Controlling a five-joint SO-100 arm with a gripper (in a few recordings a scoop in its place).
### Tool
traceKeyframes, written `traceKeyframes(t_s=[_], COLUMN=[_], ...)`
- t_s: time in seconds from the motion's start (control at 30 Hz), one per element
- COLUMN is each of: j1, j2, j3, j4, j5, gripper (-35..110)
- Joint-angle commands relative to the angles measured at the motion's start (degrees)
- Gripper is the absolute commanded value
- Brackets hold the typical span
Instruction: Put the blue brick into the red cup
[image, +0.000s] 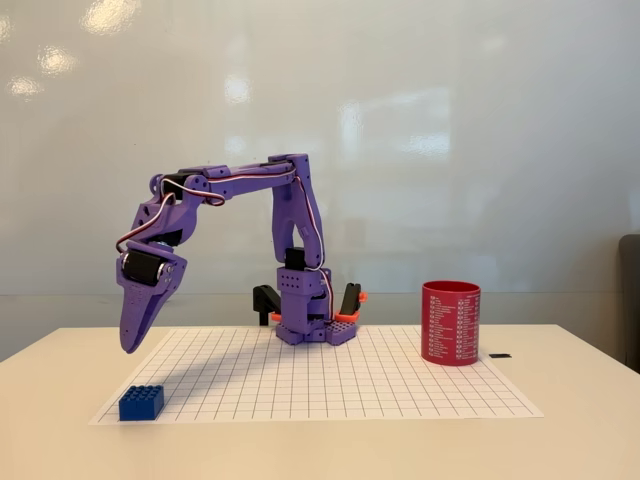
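The purple arm (245, 185) is at the reaching step. It has not picked up anything yet. The blue brick (141, 402) sits on the white grid mat (330, 375), at the mat's front left corner in the fixed view. The gripper (131, 335) hangs above the brick and a little behind it, with its tip pointing down. There is open air between the tip and the brick, so they are apart. From this side the fingers look like one pointed shape, and it is not possible to tell if they are spread or pressed together.

The red cup (451, 322) stands upright far to the right of the brick, near the mat's right edge. The arm's base (315, 325) sits between the brick and the cup, further back on the mat.

The next move, most likely, is to come down over the brick. The fingers must be spread wide enough to go on both sides of it. Then they squeeze it, lift it, and swing it across to the cup. The brick is small, so the aim has to be good.
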Motion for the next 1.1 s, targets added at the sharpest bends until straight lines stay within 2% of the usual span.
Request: traceKeyframes(t_s=[0.0,1.07], j1=[-42.36,-42.01], j2=[107.23,107.23], j3=[91.67,91.67], j4=[-15.82,-15.47], j5=[35.24,37.09], gripper=[0,1])
